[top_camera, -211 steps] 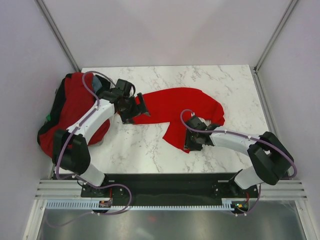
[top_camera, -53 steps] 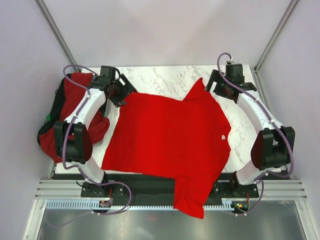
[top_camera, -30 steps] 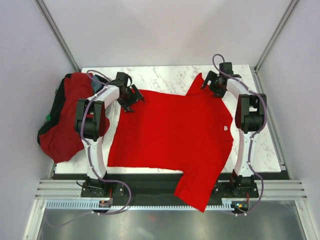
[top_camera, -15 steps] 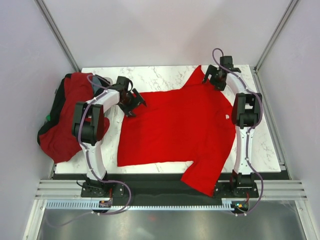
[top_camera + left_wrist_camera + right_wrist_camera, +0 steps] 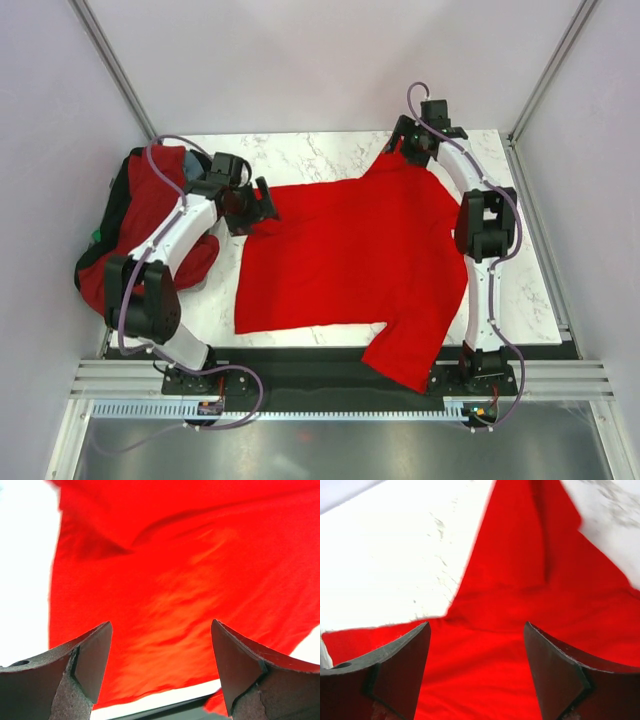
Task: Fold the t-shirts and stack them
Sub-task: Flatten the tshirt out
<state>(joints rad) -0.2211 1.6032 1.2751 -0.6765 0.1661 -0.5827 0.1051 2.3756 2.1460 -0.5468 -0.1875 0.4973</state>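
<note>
1 red t-shirt (image 5: 350, 250) lies flat on counter (image 5: 520, 290), 1 sleeve over near edge. Left jaws, right jaws wide, empty. Cloth light, limp, drapes; likely best pinched at hem corners or sleeve edges.

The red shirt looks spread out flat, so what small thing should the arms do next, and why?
Probably lower the right gripper and close it on the far sleeve, ready to fold it inward. The red t-shirt lies spread on the table, the jaws are open and empty, and that sleeve sits right below them.
</note>
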